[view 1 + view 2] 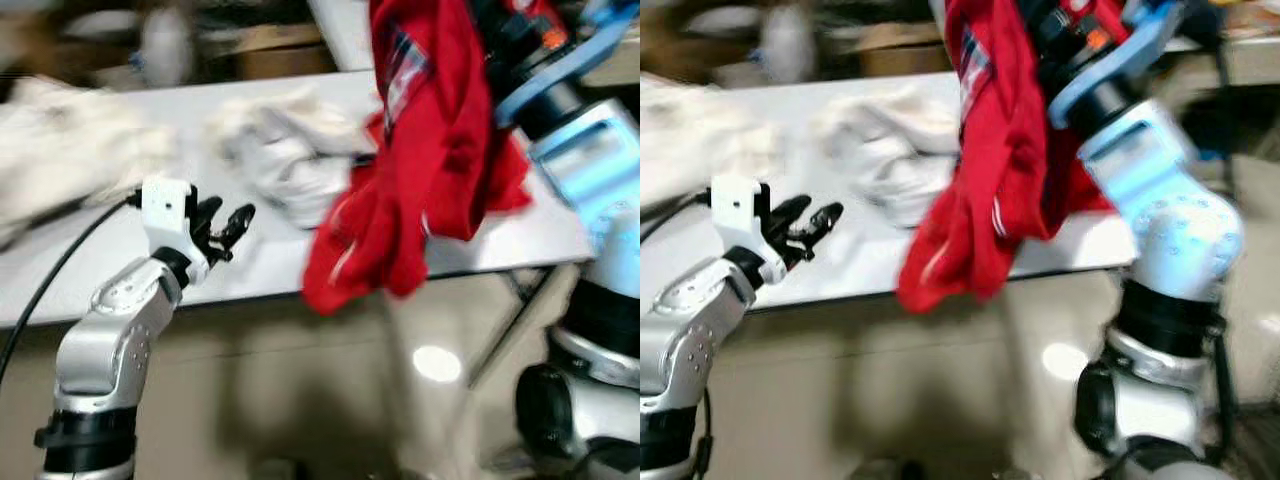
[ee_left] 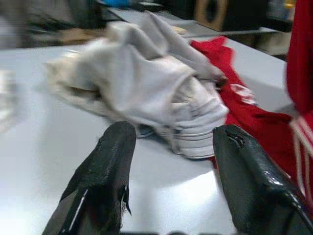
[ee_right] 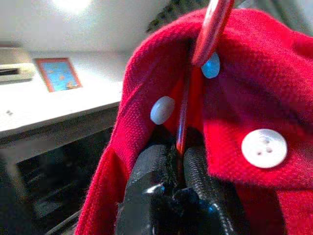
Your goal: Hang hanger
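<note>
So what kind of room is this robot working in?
Probably a laundry or clothes-sorting spot, though the blur hides much. A long white table holds a crumpled white garment, and the right end effector holds up a red shirt on a red hanger.

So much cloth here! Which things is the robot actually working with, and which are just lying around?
In use:
- red hanger, pinched by the right gripper
- red shirt draped on that hanger

Lying about:
- white clothes heaped on the table
- left gripper, fingers open, holding nothing
</note>
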Controlling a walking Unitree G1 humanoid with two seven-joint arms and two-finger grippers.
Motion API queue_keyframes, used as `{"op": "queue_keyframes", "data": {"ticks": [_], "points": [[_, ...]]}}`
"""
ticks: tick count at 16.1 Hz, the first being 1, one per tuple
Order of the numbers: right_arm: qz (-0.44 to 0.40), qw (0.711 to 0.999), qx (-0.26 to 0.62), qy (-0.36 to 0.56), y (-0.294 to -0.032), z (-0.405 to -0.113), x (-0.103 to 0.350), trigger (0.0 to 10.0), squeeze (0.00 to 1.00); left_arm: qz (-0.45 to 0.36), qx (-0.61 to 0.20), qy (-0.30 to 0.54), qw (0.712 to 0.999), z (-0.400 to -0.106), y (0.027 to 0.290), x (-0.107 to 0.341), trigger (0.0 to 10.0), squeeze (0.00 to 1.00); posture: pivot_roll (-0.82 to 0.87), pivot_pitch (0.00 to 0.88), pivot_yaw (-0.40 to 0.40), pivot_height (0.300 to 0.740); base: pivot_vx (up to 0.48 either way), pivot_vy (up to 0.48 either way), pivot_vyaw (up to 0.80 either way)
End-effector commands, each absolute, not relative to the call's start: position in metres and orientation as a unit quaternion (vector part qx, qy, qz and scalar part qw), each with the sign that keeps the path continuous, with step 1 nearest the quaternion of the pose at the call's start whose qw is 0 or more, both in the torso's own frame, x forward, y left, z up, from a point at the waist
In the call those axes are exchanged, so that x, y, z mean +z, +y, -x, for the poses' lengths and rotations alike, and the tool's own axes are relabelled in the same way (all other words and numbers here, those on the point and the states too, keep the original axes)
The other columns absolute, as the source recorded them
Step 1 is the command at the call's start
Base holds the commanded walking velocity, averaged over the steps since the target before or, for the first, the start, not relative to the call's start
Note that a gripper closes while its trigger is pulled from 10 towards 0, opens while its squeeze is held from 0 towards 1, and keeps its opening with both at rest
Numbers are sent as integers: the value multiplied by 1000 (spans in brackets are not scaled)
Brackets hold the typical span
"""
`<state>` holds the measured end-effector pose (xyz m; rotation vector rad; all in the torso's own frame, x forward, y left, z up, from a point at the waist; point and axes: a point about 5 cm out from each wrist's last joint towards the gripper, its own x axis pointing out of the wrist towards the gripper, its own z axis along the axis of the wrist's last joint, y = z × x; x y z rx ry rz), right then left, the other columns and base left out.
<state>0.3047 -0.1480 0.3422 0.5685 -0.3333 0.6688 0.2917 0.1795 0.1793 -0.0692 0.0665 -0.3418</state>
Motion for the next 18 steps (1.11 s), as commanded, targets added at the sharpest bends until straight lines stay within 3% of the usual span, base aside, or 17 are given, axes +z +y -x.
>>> {"op": "queue_keyframes", "data": {"ticks": [1,6,9,13,18], "points": [[-255,881,349,-193,-143,-292,361,10000,0,32,-176,33,983,-292,176,183,10000,0,-151,15,66,740,0,0,800],[-224,839,420,-263,-134,-264,419,10000,0,34,-163,14,986,-291,175,195,10000,0,-148,10,32,740,0,0,798],[-209,844,434,-235,-130,-265,413,10000,0,30,-155,13,987,-289,177,195,10000,0,-149,5,11,740,0,0,794],[-140,906,391,-78,-120,-280,317,10000,0,-48,-170,38,983,-283,174,185,10000,0,-149,9,1,740,0,0,797],[-163,925,342,-17,-131,-275,255,10000,0,-74,-223,23,972,-279,168,199,10000,0,-134,0,23,740,0,0,800]]}}
